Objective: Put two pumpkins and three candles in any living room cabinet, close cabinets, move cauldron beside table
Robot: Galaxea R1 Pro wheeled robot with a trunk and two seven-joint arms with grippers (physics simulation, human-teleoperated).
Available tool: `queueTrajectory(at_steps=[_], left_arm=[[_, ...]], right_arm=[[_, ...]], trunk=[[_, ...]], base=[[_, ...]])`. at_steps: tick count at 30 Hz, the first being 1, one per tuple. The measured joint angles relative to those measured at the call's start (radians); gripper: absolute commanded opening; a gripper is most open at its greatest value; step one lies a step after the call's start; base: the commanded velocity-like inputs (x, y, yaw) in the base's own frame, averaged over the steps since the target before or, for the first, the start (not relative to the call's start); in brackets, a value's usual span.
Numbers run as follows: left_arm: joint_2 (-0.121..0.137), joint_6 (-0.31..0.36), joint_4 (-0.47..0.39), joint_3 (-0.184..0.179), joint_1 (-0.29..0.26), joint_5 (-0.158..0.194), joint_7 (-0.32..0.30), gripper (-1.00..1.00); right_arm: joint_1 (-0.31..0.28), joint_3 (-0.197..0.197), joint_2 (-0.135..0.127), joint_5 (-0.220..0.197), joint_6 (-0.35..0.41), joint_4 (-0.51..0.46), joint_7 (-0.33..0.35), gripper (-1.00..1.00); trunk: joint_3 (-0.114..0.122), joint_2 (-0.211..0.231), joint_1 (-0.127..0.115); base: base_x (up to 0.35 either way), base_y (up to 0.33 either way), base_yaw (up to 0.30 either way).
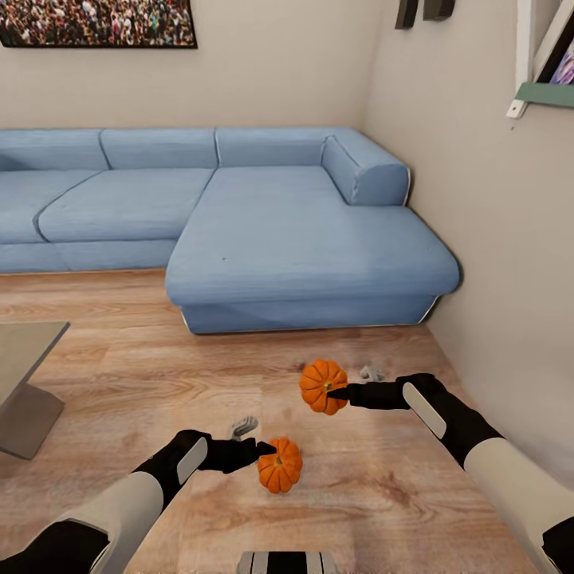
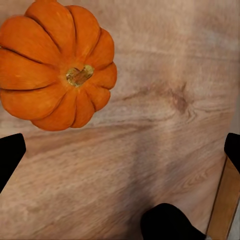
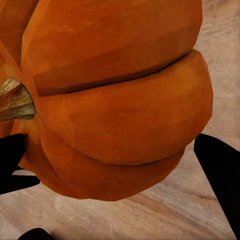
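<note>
Two orange pumpkins are seen low in the head view, over a wooden floor (image 1: 143,359) in front of a blue sofa (image 1: 263,231). The right pumpkin (image 1: 322,386) is placed right of centre, and the right gripper (image 1: 341,392) is reached to it from the right; in the right wrist view this pumpkin (image 3: 115,110) is seen very close between the two dark fingertips (image 3: 220,170), so it is judged to be pinched by the jaws, with its stem pointing sideways. The left pumpkin (image 1: 280,465) is found lower, near the bottom centre, and the left gripper (image 1: 259,450) is brought to its left side. In the left wrist view that pumpkin (image 2: 55,62) is seen beyond the fingers and to one side of them, and the jaws are spread wide with only floor between them, so it is not gripped. Two small grey things are seen, one (image 1: 244,425) at the left gripper and one (image 1: 371,372) at the right; they are parts of the grippers. A corner of a grey table (image 1: 24,359) is shown at the left edge. The task is judged to be at its beginning: nothing is put away, and the candles and the black pot are also left to be done.
</note>
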Motion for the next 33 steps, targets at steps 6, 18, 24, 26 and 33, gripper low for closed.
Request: queueTrajectory(at_steps=[6, 18, 24, 26, 33], left_arm=[[0.0, -0.007, 0.0, 0.0, 0.0, 0.0, 0.0, 1.0], [0.0, -0.019, 0.0, 0.0, 0.0, 0.0, -0.002, 1.0], [0.0, -0.026, 0.0, 0.0, 0.0, 0.0, -0.001, 1.0], [0.0, -0.026, 0.0, 0.0, 0.0, 0.0, 0.001, 1.0], [-0.002, -0.026, 0.0, 0.0, 0.0, -0.001, 0.004, 1.0]], right_arm=[[0.0, 0.0, 0.0, 0.0, 0.0, 0.0, 0.0, -1.0], [0.0, -0.001, 0.0, -0.002, 0.0, -0.001, 0.001, -1.0], [0.0, -0.003, 0.0, -0.003, 0.0, -0.001, 0.002, -1.0], [0.0, -0.003, 0.0, -0.003, 0.0, -0.001, 0.002, -1.0], [0.0, -0.001, 0.0, 0.0, 0.0, -0.001, 0.002, -1.0]], trunk=[[-0.023, -0.001, 0.003], [-0.043, -0.003, 0.005], [-0.043, -0.003, 0.005], [-0.043, -0.003, 0.005], [-0.043, -0.003, 0.005]], base=[[0.0, 0.0, 0.0], [0.0, 0.0, 0.0], [0.0, 0.0, 0.0], [0.031, -0.003, 0.0], [0.198, -0.061, 0.0]])
